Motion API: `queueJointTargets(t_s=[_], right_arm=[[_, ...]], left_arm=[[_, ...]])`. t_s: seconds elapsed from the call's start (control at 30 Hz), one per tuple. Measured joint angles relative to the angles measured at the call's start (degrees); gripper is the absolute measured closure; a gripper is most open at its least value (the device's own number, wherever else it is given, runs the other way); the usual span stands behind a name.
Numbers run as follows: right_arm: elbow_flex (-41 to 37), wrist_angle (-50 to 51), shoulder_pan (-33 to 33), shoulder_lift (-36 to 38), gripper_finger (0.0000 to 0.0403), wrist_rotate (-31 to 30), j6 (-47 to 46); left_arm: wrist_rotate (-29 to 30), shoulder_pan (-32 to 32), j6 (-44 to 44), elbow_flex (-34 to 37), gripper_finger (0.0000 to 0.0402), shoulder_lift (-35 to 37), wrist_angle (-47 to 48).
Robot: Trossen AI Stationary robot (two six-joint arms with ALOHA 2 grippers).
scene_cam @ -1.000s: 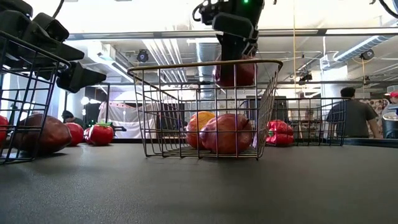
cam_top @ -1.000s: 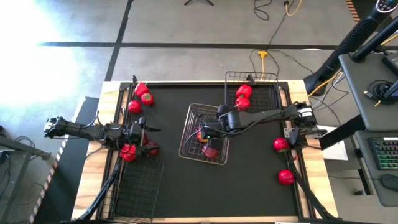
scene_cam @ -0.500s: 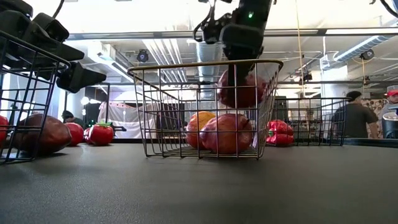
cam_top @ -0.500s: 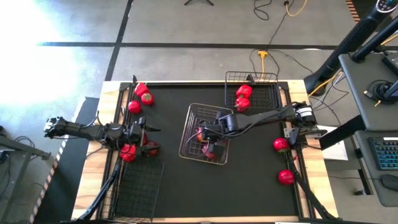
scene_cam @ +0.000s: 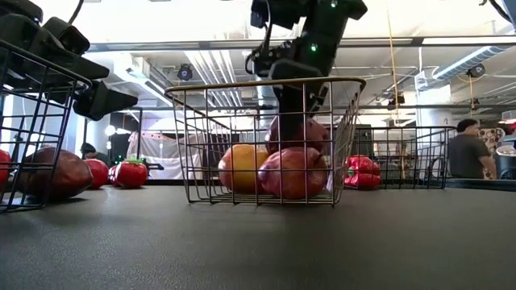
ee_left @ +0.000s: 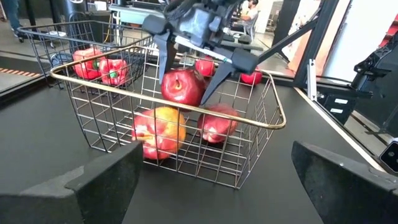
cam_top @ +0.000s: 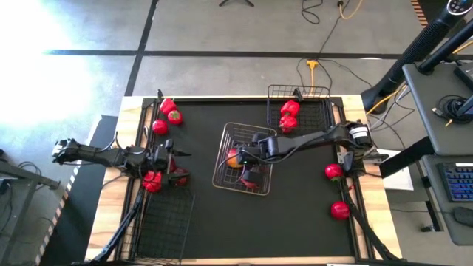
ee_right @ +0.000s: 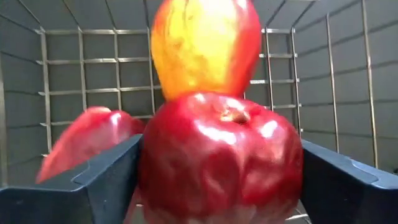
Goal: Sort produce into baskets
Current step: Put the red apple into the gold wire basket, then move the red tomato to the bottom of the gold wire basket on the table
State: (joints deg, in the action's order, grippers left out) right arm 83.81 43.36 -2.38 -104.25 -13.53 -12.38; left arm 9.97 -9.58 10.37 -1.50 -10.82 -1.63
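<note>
Right claw (ee_left: 189,74) hangs inside the silver basket (ee_left: 261,99), fingers spread on either side of a dark red apple (ee_left: 182,87) above the yellow-red apple (ee_left: 160,129). We'd open fully, then lift straight up. Left claw (cam_top: 171,159) waits open, well left of that basket.

From above, the right end effector (cam_top: 248,158) covers most of the dark red apple (ee_left: 183,86) between its fingers, and whether they touch it cannot be told. In the right wrist view the yellow-red apple (ee_right: 205,43) is cut off by the frame edge. The left black basket (scene_cam: 36,129) runs out of the low view.
</note>
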Motion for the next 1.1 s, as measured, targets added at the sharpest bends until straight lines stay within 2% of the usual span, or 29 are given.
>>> queueJointTargets(t_s=[0.23,0.57,0.63,0.73,0.87,0.97,1.1], right_arm=[[4.70,1.14,-1.72,0.10,0.0016,0.00,0.04],[20.33,12.63,-7.84,0.20,0.0014,-0.50,0.38],[24.04,16.33,-10.20,0.20,0.0014,-2.84,0.41],[29.53,24.95,-14.37,0.20,0.0014,-9.92,-0.11],[34.71,40.04,-19.00,0.65,0.0014,-15.02,-8.20],[34.85,47.00,-22.70,1.70,0.0014,-13.52,-17.33],[29.67,45.28,-30.20,3.80,0.0014,-4.20,-25.26]], left_arm=[[0.01,-0.01,0.01,0.00,0.0009,0.01,-0.02],[0.01,0.00,0.00,0.00,0.0009,0.01,-0.02],[0.00,-0.01,0.01,0.00,0.0009,0.01,-0.02],[0.01,-0.02,0.01,0.00,0.0009,0.01,-0.02],[0.00,-0.02,0.00,0.00,0.0009,0.01,-0.04],[0.00,-0.01,0.02,0.00,0.0009,0.01,-0.02],[0.00,-0.02,0.02,0.00,0.0009,0.03,-0.05]])
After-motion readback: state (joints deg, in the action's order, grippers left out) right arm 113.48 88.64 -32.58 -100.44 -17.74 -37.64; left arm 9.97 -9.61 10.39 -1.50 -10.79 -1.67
